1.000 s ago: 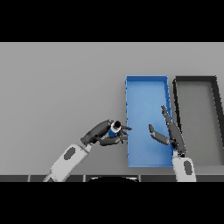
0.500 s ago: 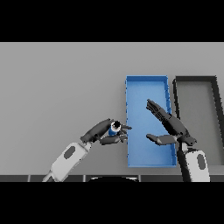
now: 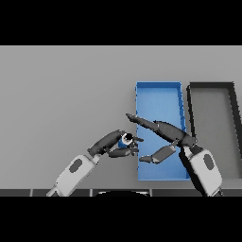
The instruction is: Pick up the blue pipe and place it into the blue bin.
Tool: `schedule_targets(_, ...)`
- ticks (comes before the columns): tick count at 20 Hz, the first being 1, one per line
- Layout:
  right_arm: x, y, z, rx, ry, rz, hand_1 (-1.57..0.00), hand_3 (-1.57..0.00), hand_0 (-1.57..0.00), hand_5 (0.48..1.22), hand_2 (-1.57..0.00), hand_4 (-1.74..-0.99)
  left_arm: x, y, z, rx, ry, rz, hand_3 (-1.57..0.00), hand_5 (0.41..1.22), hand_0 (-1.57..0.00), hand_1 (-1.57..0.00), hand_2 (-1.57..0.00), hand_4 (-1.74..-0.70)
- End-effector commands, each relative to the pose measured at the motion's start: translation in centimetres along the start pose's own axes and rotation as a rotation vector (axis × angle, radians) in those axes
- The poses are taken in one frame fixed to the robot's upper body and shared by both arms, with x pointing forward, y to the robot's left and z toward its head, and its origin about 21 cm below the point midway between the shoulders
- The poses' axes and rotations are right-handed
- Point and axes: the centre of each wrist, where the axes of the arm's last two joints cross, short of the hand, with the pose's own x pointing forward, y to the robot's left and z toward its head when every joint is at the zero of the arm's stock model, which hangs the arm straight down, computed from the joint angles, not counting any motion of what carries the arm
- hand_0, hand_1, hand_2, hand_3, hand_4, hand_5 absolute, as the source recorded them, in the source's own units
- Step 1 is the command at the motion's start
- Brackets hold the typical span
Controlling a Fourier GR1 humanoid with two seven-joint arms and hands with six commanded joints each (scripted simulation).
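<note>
Blue pipe (image 3: 126,139) sat clenched in the left hand's (image 3: 113,143) curled fingers, just beside the blue bin's (image 3: 159,86) left wall. Right hand (image 3: 166,134) hovered over the bin, fingers straight, thumb spread, holding nothing.

A bare sorting bench: grey table (image 3: 61,94), blue bin (image 3: 158,86), black bin (image 3: 211,85).
</note>
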Motion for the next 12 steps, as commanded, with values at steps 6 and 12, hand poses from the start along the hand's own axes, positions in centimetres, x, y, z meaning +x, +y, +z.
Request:
schedule_targets(6, 0.1, 0.6, -4.2, 0.116, 0.007, 0.048, 0.0, 0.0, 0.0, 0.522, 0.0, -1.243, -0.3, 0.5, 0.0, -0.018, -0.022, 0.01, -1.53, 1.221, -1.57, -1.57, -1.57, -1.54)
schedule_targets(12, 0.0, 1.2, -7.6, 0.182, 0.03, 0.022, -0.03, -0.03, -0.02, 0.493, -0.05, -1.236, -0.5, 0.9, -0.1, -0.016, 0.005, -0.003, -1.56, 1.221, -1.57, -1.57, -1.57, -1.52)
